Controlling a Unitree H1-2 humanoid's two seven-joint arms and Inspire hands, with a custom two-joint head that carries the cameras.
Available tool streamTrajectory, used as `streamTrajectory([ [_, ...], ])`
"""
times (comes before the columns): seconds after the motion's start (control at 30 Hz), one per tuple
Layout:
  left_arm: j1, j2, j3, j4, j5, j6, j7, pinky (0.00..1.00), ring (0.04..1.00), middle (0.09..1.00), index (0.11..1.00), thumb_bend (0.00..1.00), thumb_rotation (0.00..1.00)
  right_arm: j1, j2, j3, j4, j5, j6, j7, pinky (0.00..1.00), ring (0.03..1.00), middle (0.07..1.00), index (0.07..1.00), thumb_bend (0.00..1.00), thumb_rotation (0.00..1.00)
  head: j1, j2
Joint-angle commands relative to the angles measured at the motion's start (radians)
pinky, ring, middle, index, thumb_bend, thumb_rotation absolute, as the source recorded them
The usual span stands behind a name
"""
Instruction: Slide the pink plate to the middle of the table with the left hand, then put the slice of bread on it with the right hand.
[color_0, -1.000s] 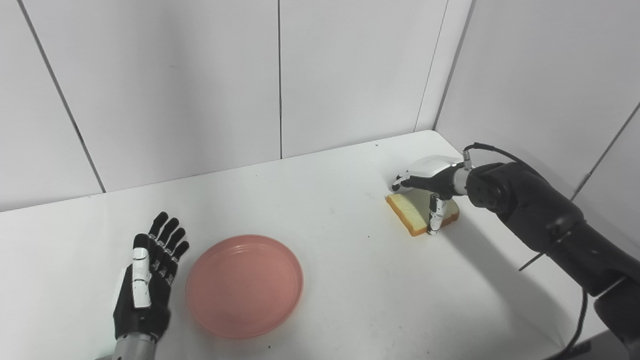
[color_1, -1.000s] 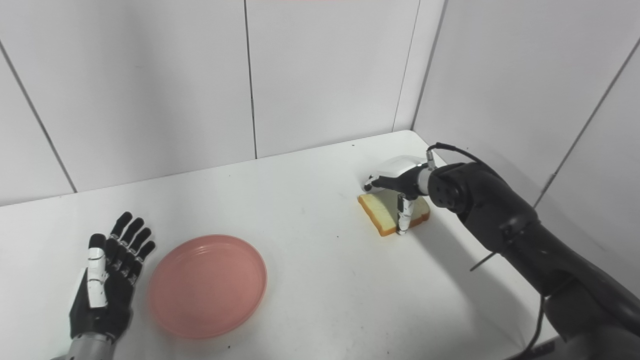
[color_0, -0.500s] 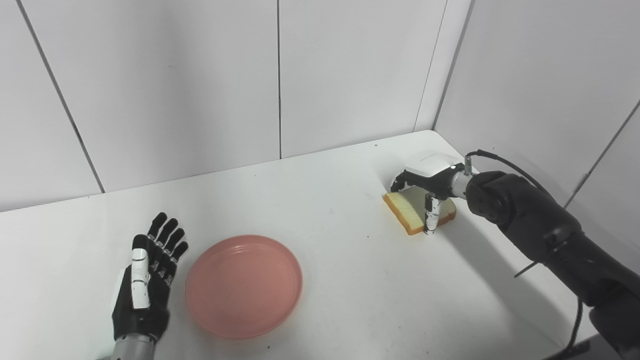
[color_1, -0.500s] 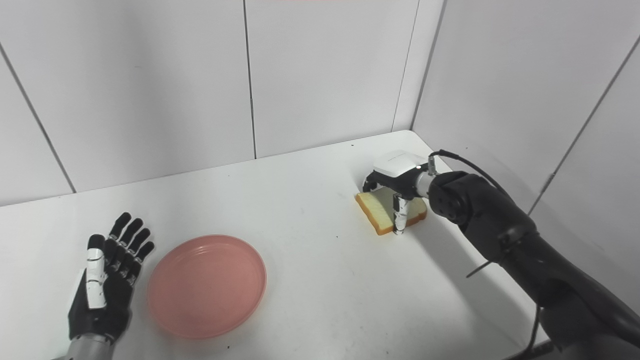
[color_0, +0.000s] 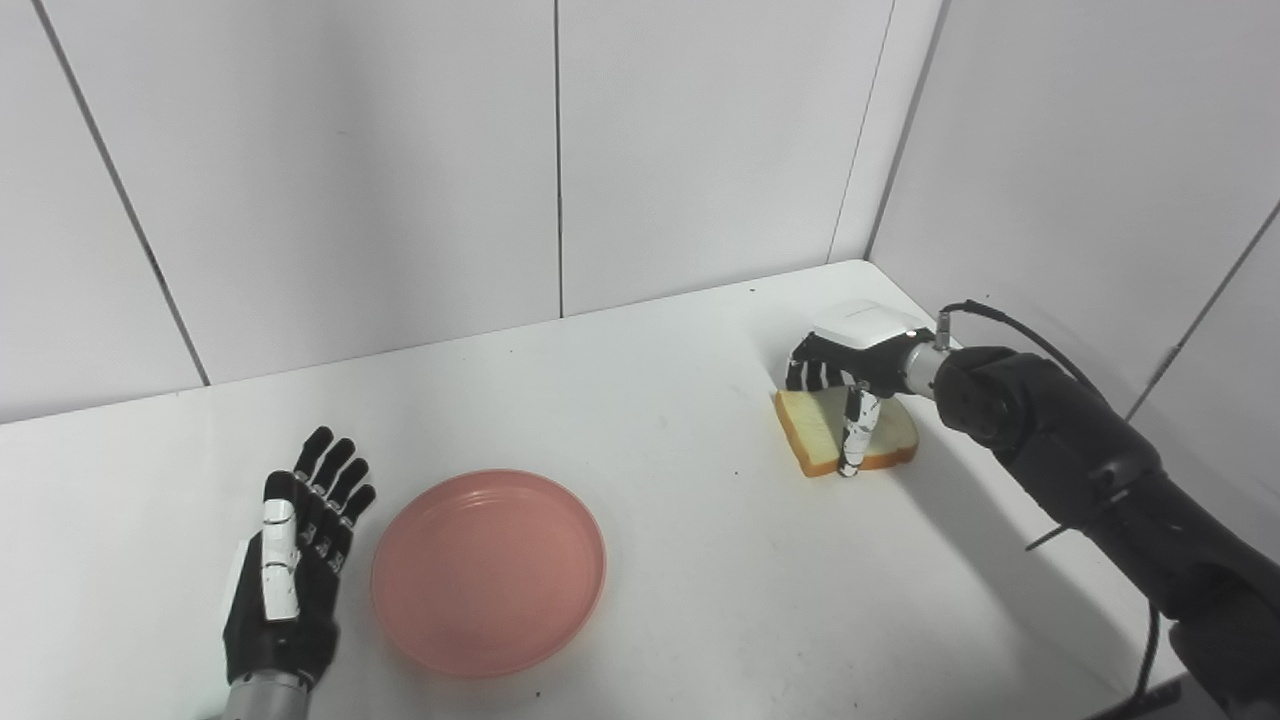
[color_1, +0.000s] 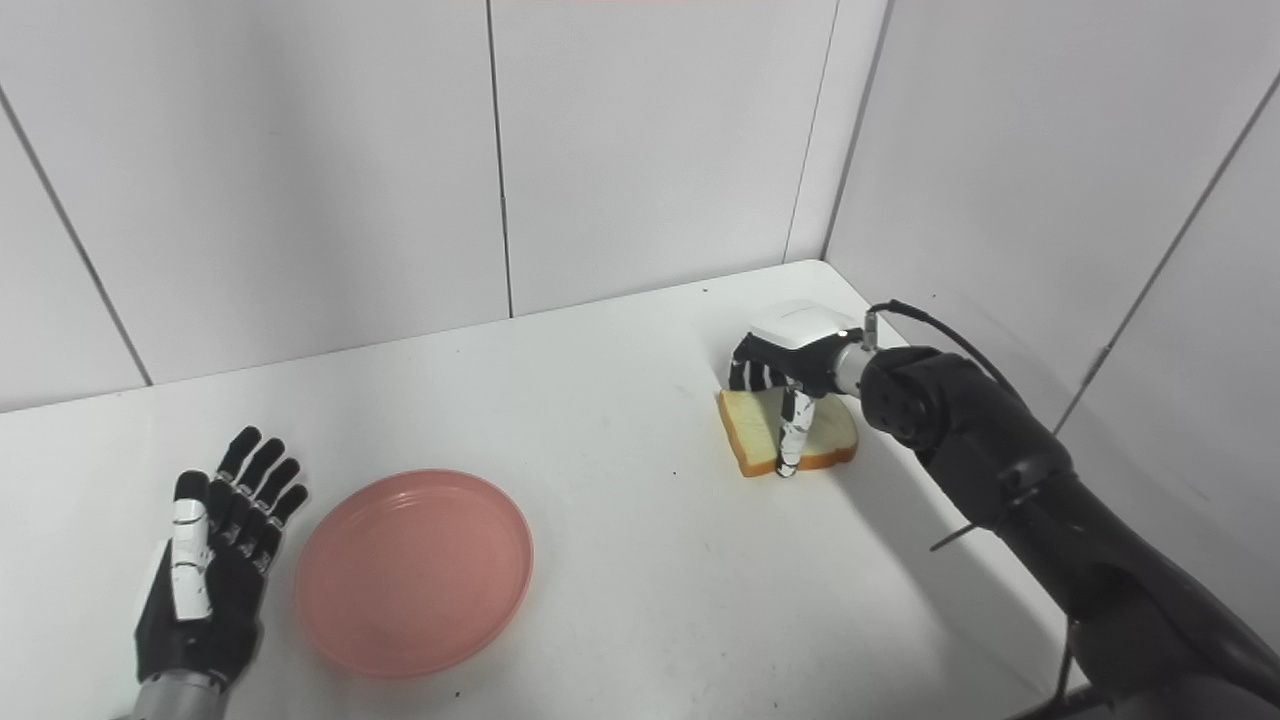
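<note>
At the left, the left hand (color_0: 290, 570) is held on edge at the white table (color_0: 640, 420), thumb side up and palm turned in toward the plate, its fingers (color_0: 335, 470) stretched out straight and slightly apart, with nothing held between them. Just to the right of those fingers, close beside the hand but not seen to be touched by it, the pink plate (color_0: 489, 572) is set flat on the table, nothing lying in it. Farther right, well apart from the plate, the slice of bread (color_0: 822, 438) is seen lying near the table's far right corner. The right hand (color_1: 790, 365) is held directly above it, knuckles up and fingers curled downward; the thumb (color_1: 789, 435) is pointed down across the near crust, its tip at the front edge of the slice, while the other fingers (color_1: 748, 375) are bent over the far edge. The slice is thus bracketed between thumb and fingers, yet whether it is truly clamped cannot be told, as it appears to be resting flat on the table.
</note>
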Motion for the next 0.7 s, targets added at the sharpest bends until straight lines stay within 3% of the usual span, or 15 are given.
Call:
streamTrajectory([
  [0.0,-0.013,0.000,-0.003,-0.025,0.005,-0.005,0.003,0.92,0.933,0.934,0.905,0.70,0.94,-0.031,-0.021,-0.031,-0.043,0.022,-0.014,-0.015,0.35,0.417,0.466,0.507,0.52,0.00,0.002,0.000],
  [0.23,-0.013,0.001,-0.004,-0.024,0.003,-0.006,0.000,0.93,0.930,0.935,0.905,0.71,0.95,-0.032,-0.025,-0.065,-0.139,0.077,-0.001,0.015,0.32,0.389,0.448,0.514,0.52,0.00,0.002,0.002],
  [0.4,-0.013,0.000,-0.007,-0.023,0.007,-0.007,0.002,0.93,0.926,0.932,0.902,0.71,0.95,-0.041,-0.028,-0.085,-0.198,0.098,-0.012,0.026,0.39,0.447,0.466,0.508,0.53,0.00,0.009,0.004],
  [0.67,-0.012,-0.005,-0.013,-0.032,0.015,0.002,0.011,0.92,0.925,0.933,0.894,0.72,0.95,-0.040,-0.005,-0.114,-0.364,0.119,0.050,0.080,0.37,0.407,0.495,0.534,0.51,0.00,0.027,0.012],
])
